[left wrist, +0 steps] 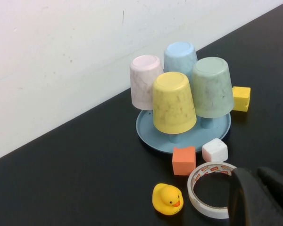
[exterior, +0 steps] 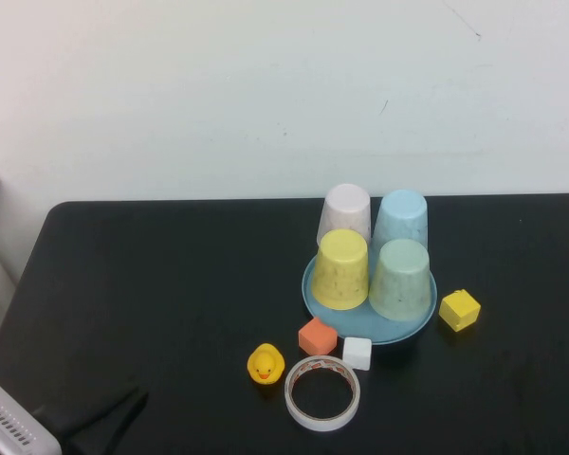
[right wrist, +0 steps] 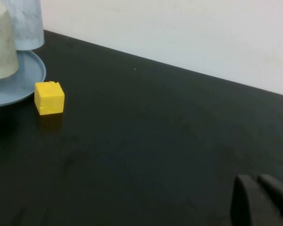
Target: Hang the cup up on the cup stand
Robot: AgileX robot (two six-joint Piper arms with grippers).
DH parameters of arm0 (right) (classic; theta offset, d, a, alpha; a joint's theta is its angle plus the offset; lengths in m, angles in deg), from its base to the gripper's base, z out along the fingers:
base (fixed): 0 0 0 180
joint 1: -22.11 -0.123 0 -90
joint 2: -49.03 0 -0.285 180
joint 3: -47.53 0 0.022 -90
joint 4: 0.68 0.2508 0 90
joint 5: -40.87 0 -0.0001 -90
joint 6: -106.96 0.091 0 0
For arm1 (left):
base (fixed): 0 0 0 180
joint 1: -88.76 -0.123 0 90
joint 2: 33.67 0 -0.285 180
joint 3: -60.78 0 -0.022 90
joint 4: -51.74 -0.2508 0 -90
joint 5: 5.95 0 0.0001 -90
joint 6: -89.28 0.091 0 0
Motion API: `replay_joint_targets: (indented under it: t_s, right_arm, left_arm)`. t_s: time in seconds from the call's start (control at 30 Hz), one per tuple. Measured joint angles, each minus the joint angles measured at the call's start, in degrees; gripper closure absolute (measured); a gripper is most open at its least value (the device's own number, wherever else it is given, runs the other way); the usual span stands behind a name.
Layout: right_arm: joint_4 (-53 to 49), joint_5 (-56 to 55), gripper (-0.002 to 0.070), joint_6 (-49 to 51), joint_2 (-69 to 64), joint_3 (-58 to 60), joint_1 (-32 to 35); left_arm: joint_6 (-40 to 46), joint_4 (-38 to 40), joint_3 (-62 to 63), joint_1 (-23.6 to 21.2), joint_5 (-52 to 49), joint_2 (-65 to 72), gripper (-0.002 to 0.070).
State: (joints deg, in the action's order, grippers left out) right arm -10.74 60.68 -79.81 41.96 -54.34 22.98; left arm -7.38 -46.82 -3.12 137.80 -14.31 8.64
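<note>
The cup [exterior: 400,278], pale mint green, sits upside down on the front right peg of the cup stand [exterior: 398,334], a round blue dish. It also shows in the left wrist view as the cup [left wrist: 212,87] on the cup stand [left wrist: 148,129]. In the right wrist view the cup [right wrist: 0,42] and the cup stand [right wrist: 23,75] show only in part. A yellow cup [exterior: 340,269], a light blue cup [exterior: 401,217] and a pale pink cup [exterior: 346,212] fill the other pegs. My left gripper [exterior: 123,403] [left wrist: 257,193] is shut and empty near the table's front left. My right gripper [right wrist: 259,188] is shut and empty over bare table, right of the stand.
In front of the stand lie an orange block [exterior: 317,336], a white block [exterior: 357,353], a yellow rubber duck [exterior: 265,363] and a tape roll [exterior: 322,392]. A yellow cube [exterior: 459,310] sits right of the stand. A white wall stands behind the black table.
</note>
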Motion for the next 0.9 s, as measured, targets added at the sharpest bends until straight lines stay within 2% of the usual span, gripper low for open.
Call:
replay_joint_targets:
  t_s: [0.9]
  right_arm:
    - [1.06,-0.02,0.0678,-0.63,0.00,0.00,0.00]
  left_arm:
    - [0.00,0.00,0.00,0.00,0.00,0.00,0.0676]
